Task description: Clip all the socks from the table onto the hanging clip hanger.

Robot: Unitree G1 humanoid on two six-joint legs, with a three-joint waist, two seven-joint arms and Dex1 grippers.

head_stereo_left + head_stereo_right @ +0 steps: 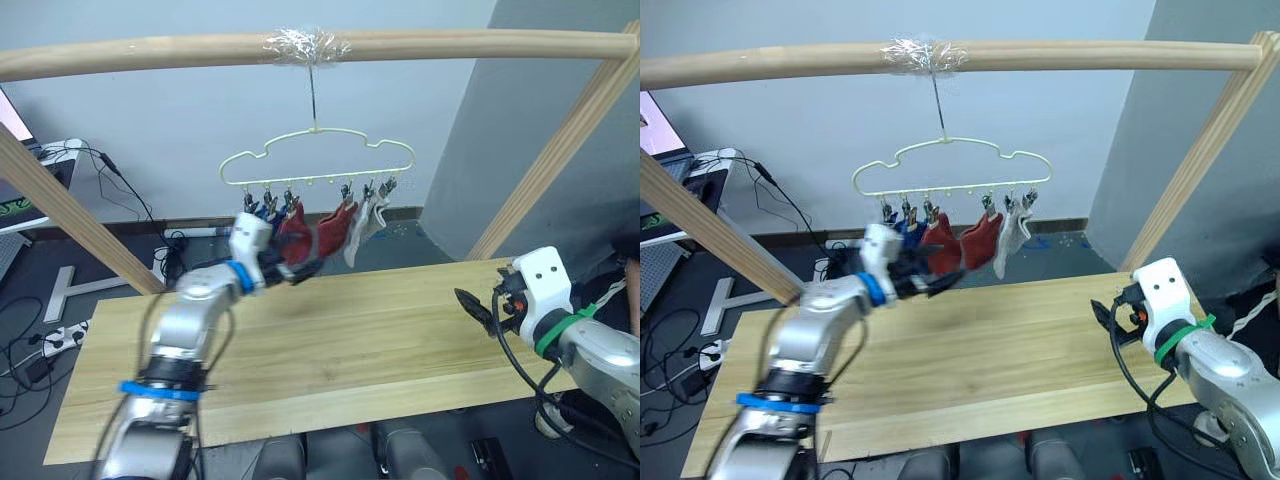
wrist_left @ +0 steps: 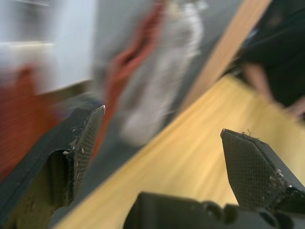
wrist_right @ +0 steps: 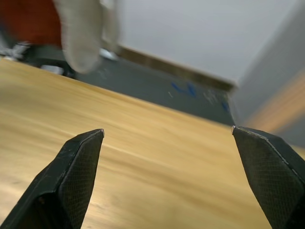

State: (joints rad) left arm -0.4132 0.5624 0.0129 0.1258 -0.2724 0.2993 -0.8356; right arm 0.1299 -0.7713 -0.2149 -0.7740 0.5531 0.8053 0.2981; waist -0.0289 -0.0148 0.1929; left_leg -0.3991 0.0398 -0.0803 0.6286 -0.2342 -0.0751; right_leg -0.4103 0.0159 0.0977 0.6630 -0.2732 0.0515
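The pale yellow-green clip hanger hangs by its hook from the round wooden rail. Several socks hang from its clips: blue socks, two rust red socks and a light grey sock. My left gripper is raised over the table's far edge, just below the red socks, open and holding nothing. The red sock and the grey sock show blurred beyond its fingers. My right gripper hovers well above the right end of the table, open and holding nothing.
The wooden rail frame spans overhead, with slanted posts at the left and right. Cables and a power strip lie on the floor to the left. A person stands past the table's right end.
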